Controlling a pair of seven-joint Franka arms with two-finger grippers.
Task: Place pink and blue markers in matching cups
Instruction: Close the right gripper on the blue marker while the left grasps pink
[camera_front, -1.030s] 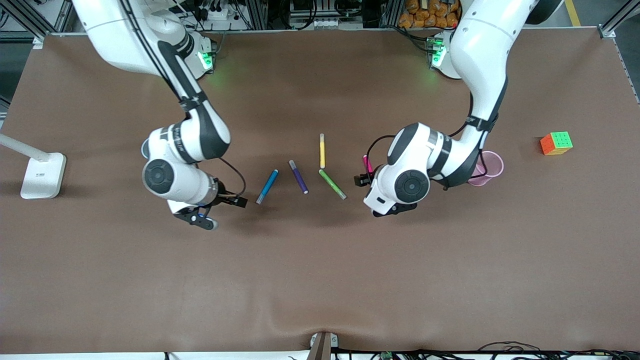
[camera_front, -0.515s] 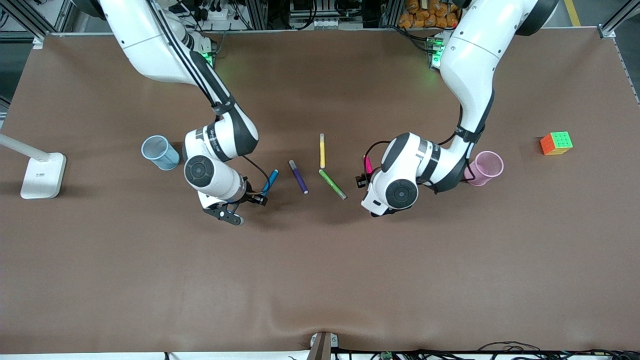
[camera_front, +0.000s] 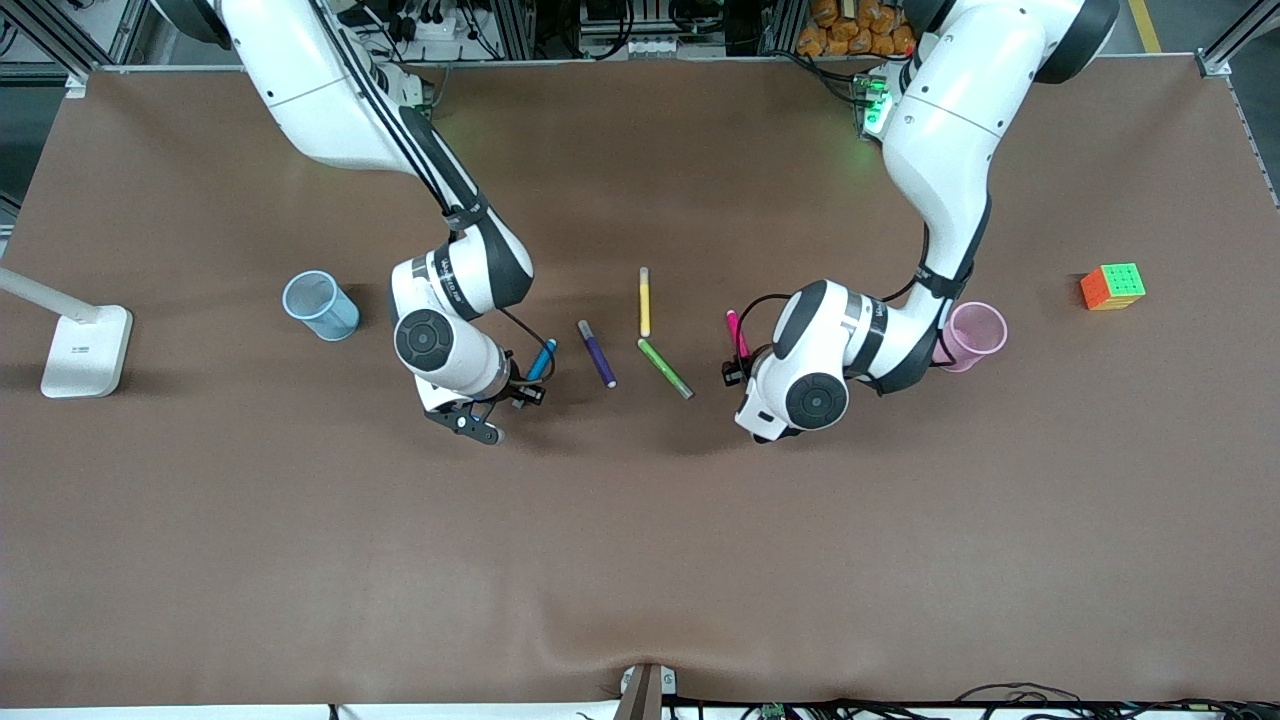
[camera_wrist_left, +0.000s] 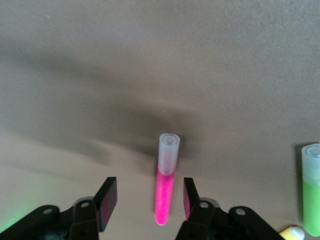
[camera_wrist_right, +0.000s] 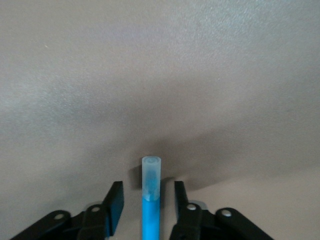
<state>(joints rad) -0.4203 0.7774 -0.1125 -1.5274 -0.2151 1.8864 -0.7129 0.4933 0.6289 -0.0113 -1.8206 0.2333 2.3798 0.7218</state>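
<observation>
Right gripper (camera_wrist_right: 144, 200): seen low at the blue marker, left of the frame's centre in the front view; fingers (camera_wrist_right: 115, 200) set on either side of the marker with slim gaps, not yet closed on it
Left gripper (camera_wrist_left: 146, 197): seen low at the pink marker, right of centre; fingers (camera_wrist_left: 107, 202) stand apart on both sides of the marker, clear gaps kept
Blue marker (camera_wrist_right: 150, 200): laid flat on the table (camera_front: 640, 550), clear end pointed away from the wrist
Pink marker (camera_wrist_left: 165, 192): laid flat, pale clear end away from the wrist
Green marker (camera_front: 665, 369): laid at mid frame, just below the yellow marker (camera_front: 644, 301)
Purple marker (camera_front: 596, 353): laid between blue and green
Blue cup (camera_front: 320, 305): stood at mid left, near the right arm
Pink cup (camera_front: 972, 335): stood at mid right, partly hidden by the left arm
Cube (camera_front: 1112, 286): set at the right edge
Lamp base (camera_front: 85, 350): set at the left edge
</observation>
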